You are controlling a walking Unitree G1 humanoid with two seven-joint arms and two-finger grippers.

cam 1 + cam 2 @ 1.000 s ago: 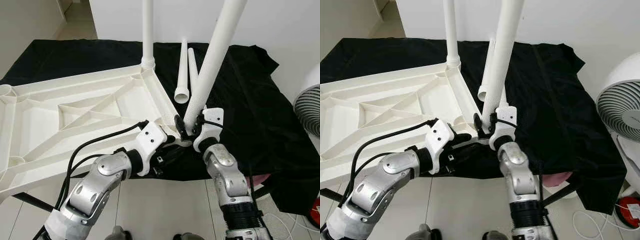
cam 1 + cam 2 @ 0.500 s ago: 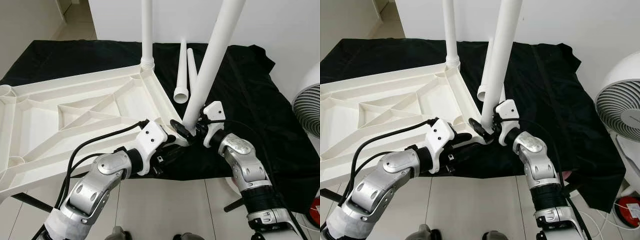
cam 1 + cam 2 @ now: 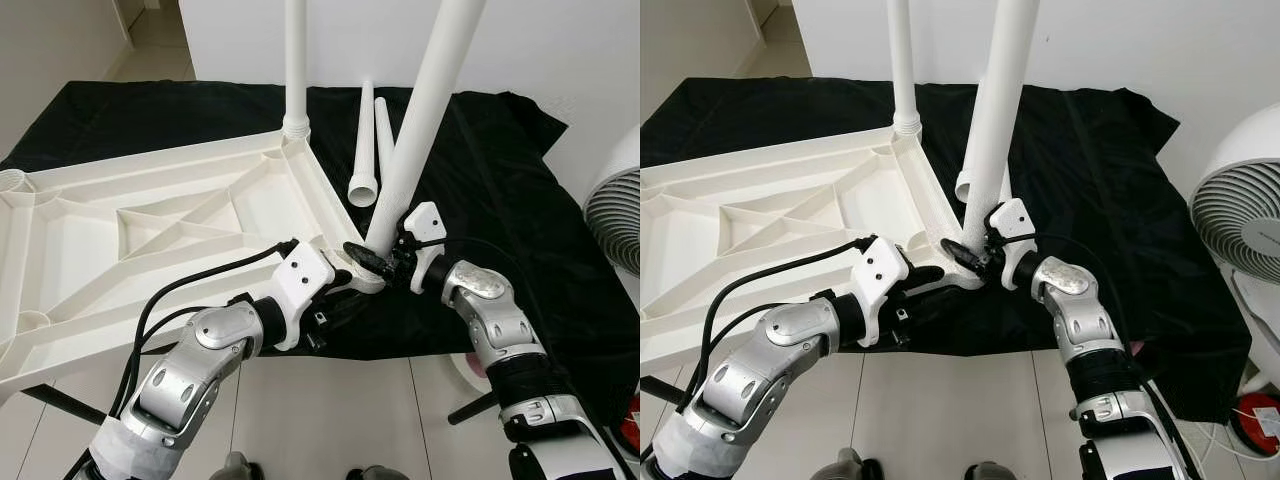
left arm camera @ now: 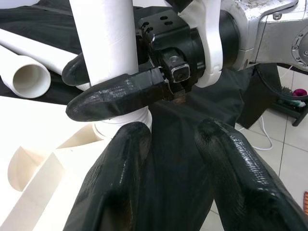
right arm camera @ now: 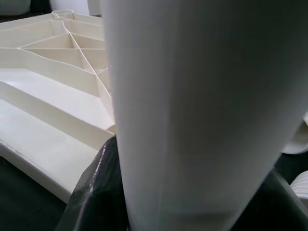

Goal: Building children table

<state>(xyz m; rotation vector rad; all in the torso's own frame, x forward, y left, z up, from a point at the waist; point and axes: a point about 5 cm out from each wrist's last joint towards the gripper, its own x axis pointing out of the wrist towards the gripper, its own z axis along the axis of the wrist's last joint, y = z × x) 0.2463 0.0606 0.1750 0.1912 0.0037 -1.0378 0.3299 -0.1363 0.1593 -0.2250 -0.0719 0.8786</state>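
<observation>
The white ribbed tabletop lies upside down on a black cloth. One white leg stands upright in its far corner socket. A second leg leans with its foot at the near corner socket. My right gripper is shut on that leg just above the socket, fingers wrapped around it. My left gripper sits just below the same corner, open, its fingers apart with black cloth showing between them. Two loose legs lie on the cloth behind.
A white fan stands at the right beside the cloth-covered surface. A white wall runs behind. Tiled floor lies under my arms, with a red object and cable at the lower right.
My right forearm has swung out to the right and its wrist has turned about the leg, and the gripper has closed on it. The leg's foot stays at the near corner. The left arm has not moved.
</observation>
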